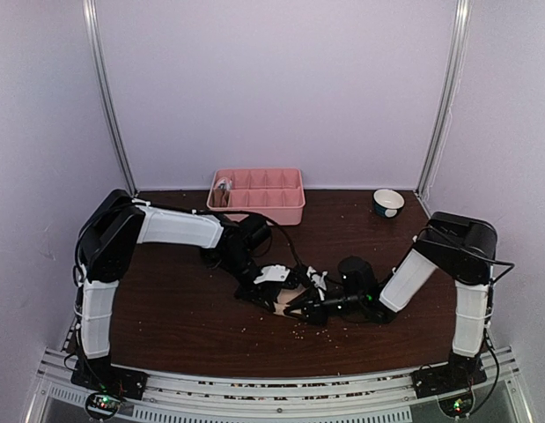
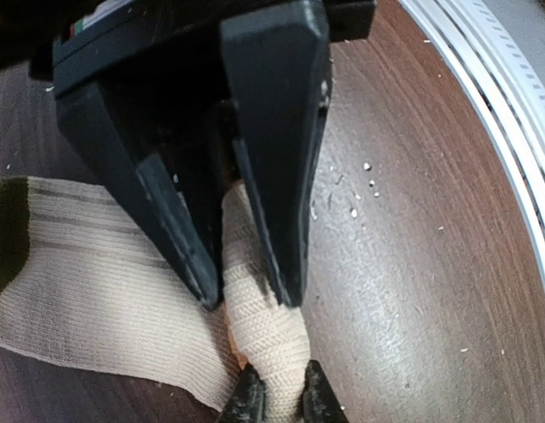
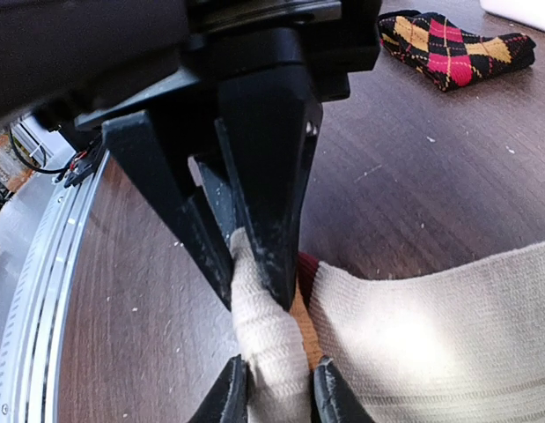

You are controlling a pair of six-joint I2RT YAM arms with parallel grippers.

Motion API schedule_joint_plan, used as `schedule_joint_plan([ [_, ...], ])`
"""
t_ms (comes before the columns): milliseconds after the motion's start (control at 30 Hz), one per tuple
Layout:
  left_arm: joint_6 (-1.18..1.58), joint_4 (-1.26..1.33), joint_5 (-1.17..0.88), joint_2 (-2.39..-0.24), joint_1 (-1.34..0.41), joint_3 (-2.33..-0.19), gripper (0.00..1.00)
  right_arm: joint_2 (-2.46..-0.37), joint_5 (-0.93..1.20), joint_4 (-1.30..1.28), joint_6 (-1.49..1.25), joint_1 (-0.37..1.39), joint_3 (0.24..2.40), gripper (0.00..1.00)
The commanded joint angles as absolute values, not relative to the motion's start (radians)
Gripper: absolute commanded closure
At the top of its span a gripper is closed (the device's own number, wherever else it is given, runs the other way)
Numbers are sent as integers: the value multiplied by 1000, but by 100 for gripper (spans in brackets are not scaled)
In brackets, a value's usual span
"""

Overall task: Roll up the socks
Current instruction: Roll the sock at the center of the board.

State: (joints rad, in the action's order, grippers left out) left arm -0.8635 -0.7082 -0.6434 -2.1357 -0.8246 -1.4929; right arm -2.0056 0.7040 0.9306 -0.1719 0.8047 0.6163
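A cream sock [image 2: 87, 282] with an olive toe [image 2: 6, 238] lies flat on the dark wooden table. Its ribbed cuff [image 2: 263, 326] is bunched into a narrow strip. My left gripper [image 2: 250, 295] is shut on that strip from one side. My right gripper [image 3: 254, 295] pinches the same cuff [image 3: 268, 339] from the opposite side, and its tips show in the left wrist view [image 2: 276, 398]. A bit of orange and red fabric [image 3: 305, 326] peeks from under the cream sock. A black sock with red and orange diamonds [image 3: 448, 44] lies apart. In the top view both grippers [image 1: 276, 295] [image 1: 298, 308] meet mid-table.
A pink compartment tray [image 1: 259, 196] stands at the back centre, with something small in its left end. A small white and teal bowl [image 1: 388, 203] sits at the back right. Pale crumbs [image 2: 364, 189] dot the table, and the metal rail [image 2: 501, 79] runs along the near edge.
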Motion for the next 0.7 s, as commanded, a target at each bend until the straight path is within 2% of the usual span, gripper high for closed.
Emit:
schedule_joint_plan([
  [0,-886,-803,-635,-2149,-825,-1487,93,-2002,629,837,-200,788,531,74],
  [167,-897,-805,-580,-2121,-835,-1446,94,-1961,646,934,-259,748,500,60],
  [300,-901,-805,-529,-2105,-849,-1416,95,-1930,670,975,-319,698,483,60],
  [567,-887,-798,-481,-2103,-868,-1411,96,-1939,740,761,-314,670,610,81],
  [667,-884,-796,-465,-2105,-878,-1411,96,-1950,745,692,-310,672,644,84],
])
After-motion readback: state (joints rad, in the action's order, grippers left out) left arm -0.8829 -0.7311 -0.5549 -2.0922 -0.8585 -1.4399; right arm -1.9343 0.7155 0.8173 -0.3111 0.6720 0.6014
